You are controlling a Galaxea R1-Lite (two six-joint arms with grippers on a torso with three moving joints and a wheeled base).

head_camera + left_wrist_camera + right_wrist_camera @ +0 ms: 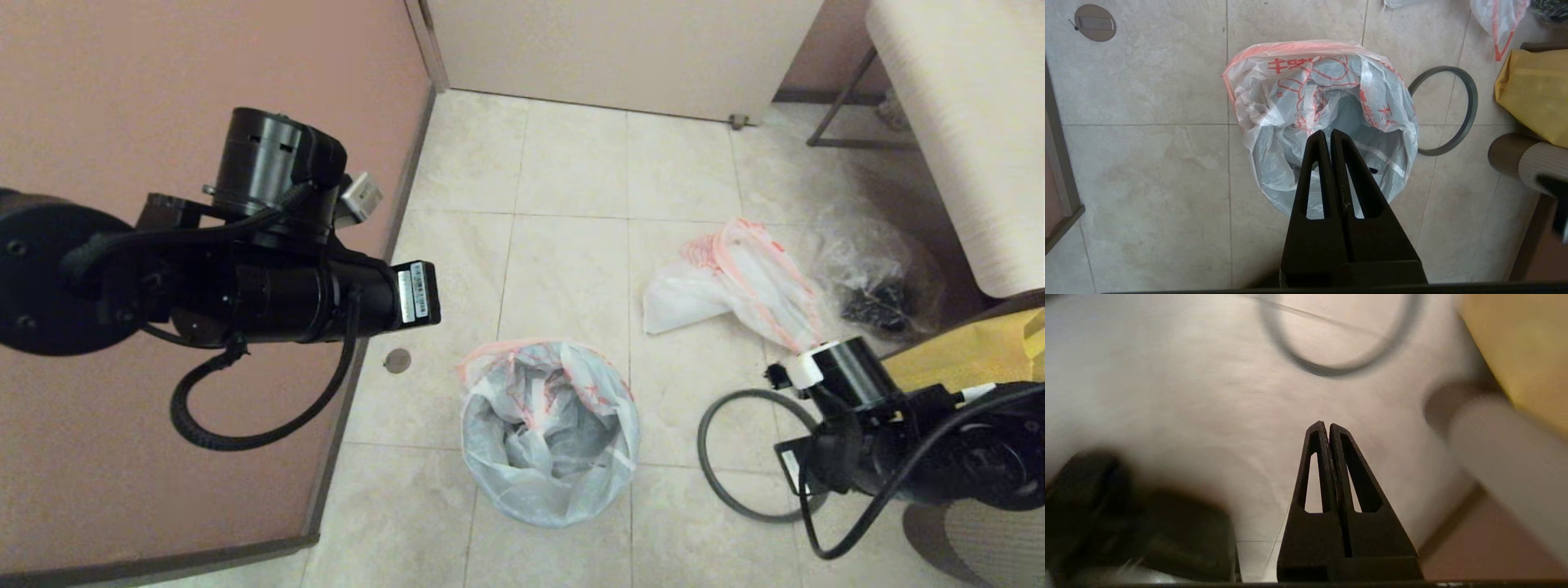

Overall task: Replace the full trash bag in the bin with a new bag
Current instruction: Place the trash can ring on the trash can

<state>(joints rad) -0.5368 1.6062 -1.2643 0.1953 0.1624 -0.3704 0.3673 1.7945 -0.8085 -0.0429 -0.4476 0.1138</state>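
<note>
The new bag (549,425) sits in the bin (522,510), out on the floor (571,180) near the wall. Its top is loose. The grey hoop (1457,110) lies flat just beside the bin, not on it. The full bag (735,282) lies further off. Our left gripper (1329,132) is pinched tight on nothing, above the bin. Our right gripper (1327,425) is pinched tight too, near the hoop. We think the loose bag could slide down inside.
</note>
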